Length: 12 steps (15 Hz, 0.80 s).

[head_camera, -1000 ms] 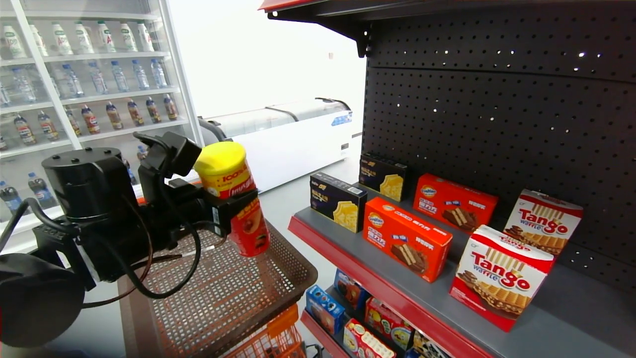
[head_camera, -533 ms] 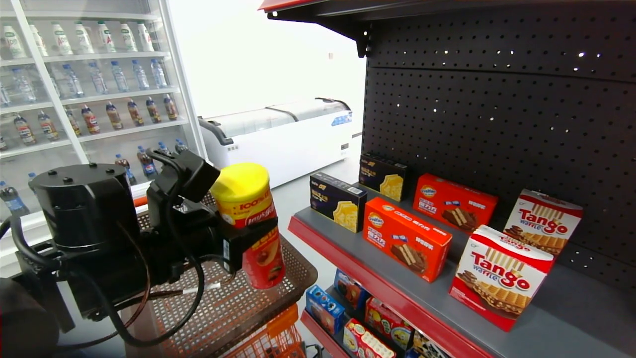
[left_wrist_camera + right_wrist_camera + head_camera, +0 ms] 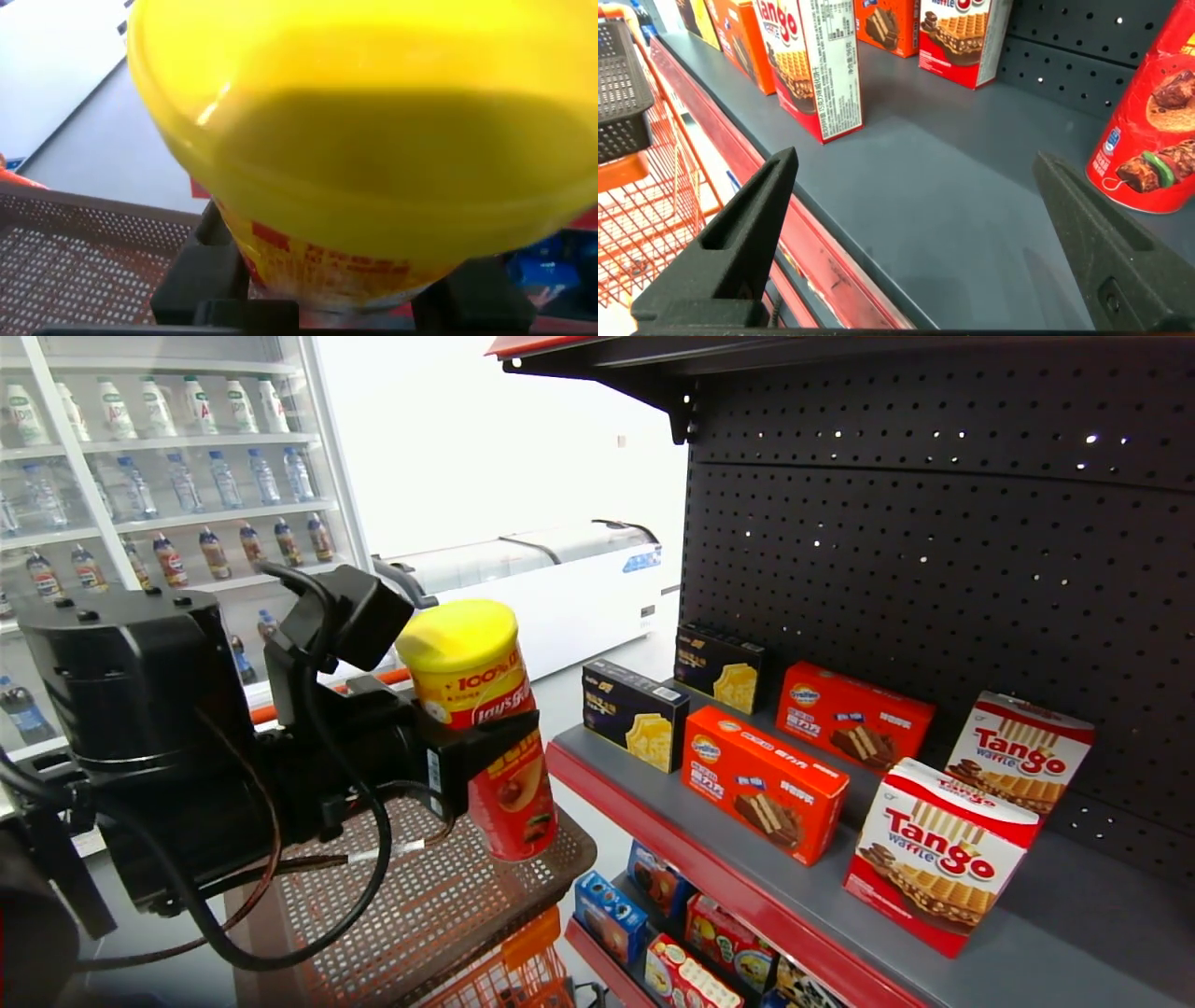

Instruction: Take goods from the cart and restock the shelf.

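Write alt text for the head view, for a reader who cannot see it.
The left pincer grips a red, yellow-lidded chip canister above the brown cart basket, beside a grey shelf. Black, orange and white snack boxes sit on the shelf.

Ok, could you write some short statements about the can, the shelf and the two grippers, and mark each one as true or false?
1. The left gripper holds the can. True.
2. The lid is red. False: it is yellow.
3. Two orange boxes stand on the shelf. True.
4. The can stands on the shelf. False: it is held in the air by the cart.
5. The right gripper is shut. False: it is open above the shelf.
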### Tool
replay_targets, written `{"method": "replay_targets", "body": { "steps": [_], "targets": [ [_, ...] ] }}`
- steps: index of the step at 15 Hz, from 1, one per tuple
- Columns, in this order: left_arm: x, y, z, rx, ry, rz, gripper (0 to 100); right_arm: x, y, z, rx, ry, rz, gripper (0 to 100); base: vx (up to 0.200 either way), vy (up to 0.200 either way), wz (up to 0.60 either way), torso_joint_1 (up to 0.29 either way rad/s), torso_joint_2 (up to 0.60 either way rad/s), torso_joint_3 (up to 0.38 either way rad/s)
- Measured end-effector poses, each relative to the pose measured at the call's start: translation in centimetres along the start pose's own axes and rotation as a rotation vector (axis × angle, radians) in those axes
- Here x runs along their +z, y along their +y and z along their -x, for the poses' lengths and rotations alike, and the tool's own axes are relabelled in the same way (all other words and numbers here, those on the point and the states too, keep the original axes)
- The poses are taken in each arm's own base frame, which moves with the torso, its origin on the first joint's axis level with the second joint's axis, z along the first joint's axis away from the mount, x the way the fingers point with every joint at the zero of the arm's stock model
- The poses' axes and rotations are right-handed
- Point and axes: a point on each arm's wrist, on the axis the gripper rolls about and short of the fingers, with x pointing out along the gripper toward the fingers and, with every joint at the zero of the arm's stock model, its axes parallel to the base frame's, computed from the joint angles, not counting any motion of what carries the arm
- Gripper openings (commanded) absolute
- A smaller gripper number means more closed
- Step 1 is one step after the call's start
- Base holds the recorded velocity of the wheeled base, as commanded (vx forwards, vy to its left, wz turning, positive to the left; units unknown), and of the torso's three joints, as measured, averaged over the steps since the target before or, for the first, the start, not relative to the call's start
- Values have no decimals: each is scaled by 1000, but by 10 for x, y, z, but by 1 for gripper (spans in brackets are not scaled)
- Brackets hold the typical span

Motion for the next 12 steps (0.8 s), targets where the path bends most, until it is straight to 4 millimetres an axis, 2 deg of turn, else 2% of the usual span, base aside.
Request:
{"method": "replay_targets", "body": {
  "steps": [3, 9, 12],
  "targets": [
    [12, 0, -8, -8, -38, 56, 0, 0, 0, 0, 0, 0, 0, 100, 0, 0, 0, 0, 0, 0],
    [13, 1, -13, -24, -41, 73, 0, 0, 0, 0, 0, 0, 0, 100, 0, 0, 0, 0, 0, 0],
    [12, 0, -11, -105, -23, 78, 0, 0, 0, 0, 0, 0, 0, 100, 0, 0, 0, 0, 0, 0]
  ]
}}
